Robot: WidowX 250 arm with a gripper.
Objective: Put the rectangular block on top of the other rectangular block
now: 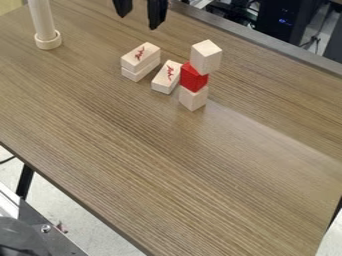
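Upper rect. blk (140,59) w/ red script sits atop lower blk (139,75).

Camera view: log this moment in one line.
gripper: open, empty | rectangular block stack: two high | lone rectangular block: beside stack | cube tower: three high, red middle

On the counter (160,165), a post (43,25) stands at the far left. Right of it and nearer, an upper rectangular block (140,56) lies on a lower rectangular block (139,73). Just to their right and slightly nearer lies a single rectangular block (166,77). Just right of that, a bottom cube (193,99) carries a middle cube (193,78), and a top cube (206,57) sits on that, offset to the right.
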